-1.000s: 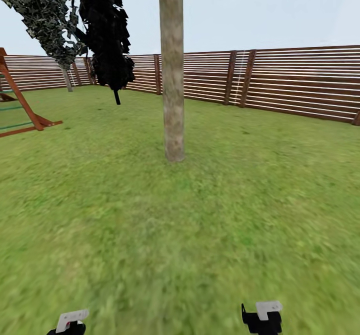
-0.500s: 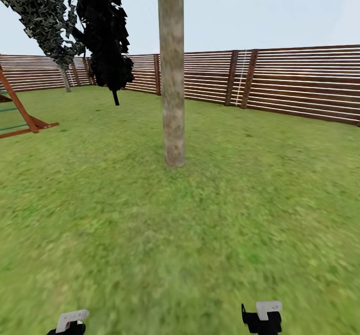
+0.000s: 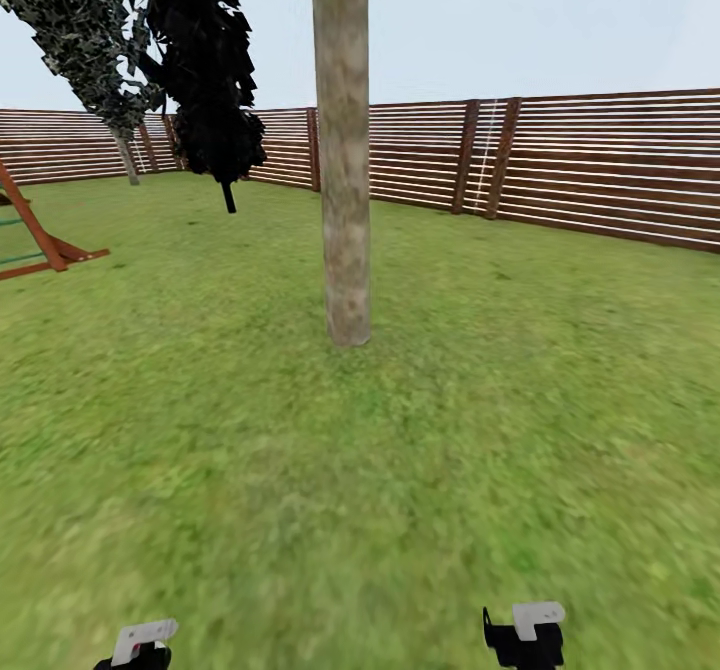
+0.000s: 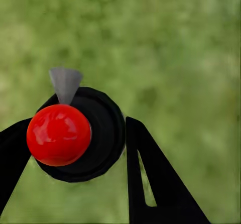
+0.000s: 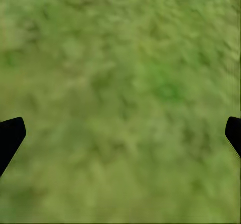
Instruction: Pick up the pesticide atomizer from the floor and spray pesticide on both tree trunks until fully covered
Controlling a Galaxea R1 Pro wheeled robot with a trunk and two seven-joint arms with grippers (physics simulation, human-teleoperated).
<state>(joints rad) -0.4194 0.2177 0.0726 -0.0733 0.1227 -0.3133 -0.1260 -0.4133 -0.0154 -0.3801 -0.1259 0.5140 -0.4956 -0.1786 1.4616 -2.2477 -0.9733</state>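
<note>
Rolled closer to thick grey-brown tree trunk (image 3: 343,150). Left gripper (image 4: 75,148) clamped on black, red-topped atomizer (image 4: 59,134); right gripper (image 5: 120,133) wide apart. Spraying soon.

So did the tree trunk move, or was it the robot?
No, the trunk stayed put. Trunk, fence and swing frame all shifted together in the head view, and the trunk's base sits lower now, so the robot rolled closer.
</note>
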